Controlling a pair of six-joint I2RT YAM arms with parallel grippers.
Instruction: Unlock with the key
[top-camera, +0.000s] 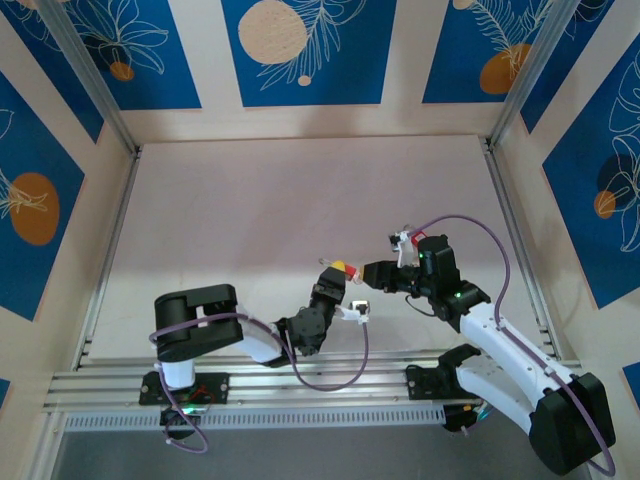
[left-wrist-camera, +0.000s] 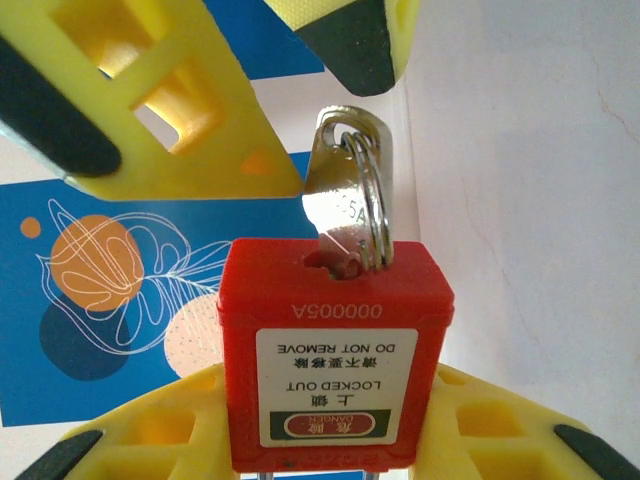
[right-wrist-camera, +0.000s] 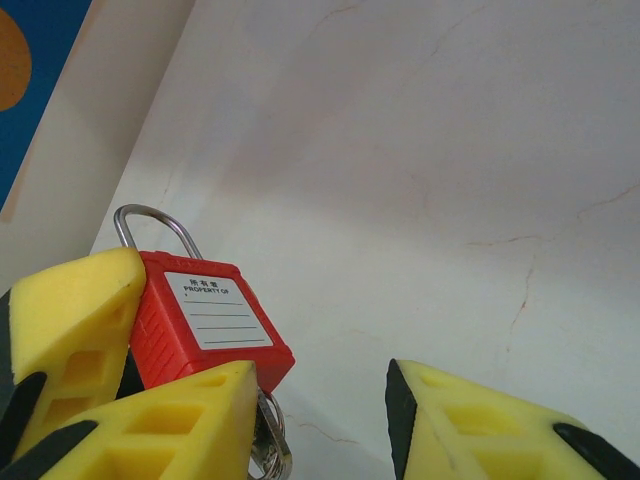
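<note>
Left gripper (left-wrist-camera: 330, 455) is clamped on the red padlock (left-wrist-camera: 335, 340), holding it above the table (top-camera: 300, 200), keyhole end toward 12 o'clock in the left wrist view. The key (left-wrist-camera: 335, 205) is seated in it, long axis 12–6, with its ring (left-wrist-camera: 372, 190) hanging off the bow. Right gripper (right-wrist-camera: 320, 430) is part-open and holding nothing. In the top view the lock sits at its 9 o'clock, just beside it. Its fingers (left-wrist-camera: 150, 90) flank the bow at 10 and 12. Next, I'd say: close on the bow, then twist about that 12–6 axis.
</note>
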